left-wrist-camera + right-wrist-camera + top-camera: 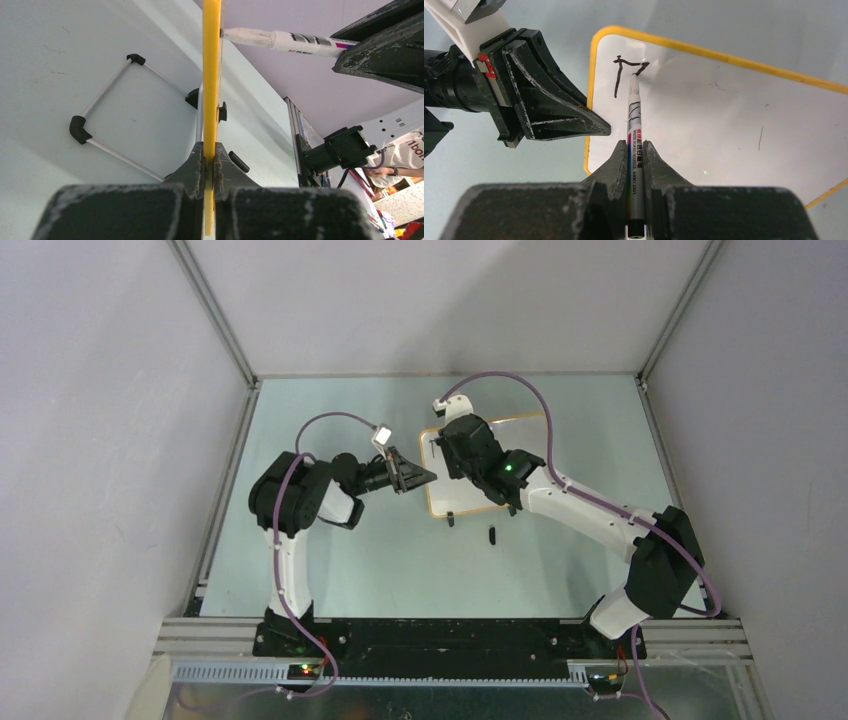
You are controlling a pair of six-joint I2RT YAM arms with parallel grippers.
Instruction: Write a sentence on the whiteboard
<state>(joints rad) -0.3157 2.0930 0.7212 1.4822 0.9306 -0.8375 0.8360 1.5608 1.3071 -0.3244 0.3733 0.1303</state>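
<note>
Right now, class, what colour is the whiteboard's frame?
The whiteboard frame is yellow-orange, clearest in the right wrist view.

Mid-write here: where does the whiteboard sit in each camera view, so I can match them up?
Top external: the whiteboard is at centre, partly under the right arm.
Left wrist: edge-on, a vertical yellow strip up the middle.
Right wrist: fills the centre and right, marker strokes at its top left.
Shared landmark: the left gripper clamping the board's left edge.

The left arm (289,580) and right arm (582,511) share white links, black joints, purple cables (495,374) and scuffed black fingers (616,163).
</note>
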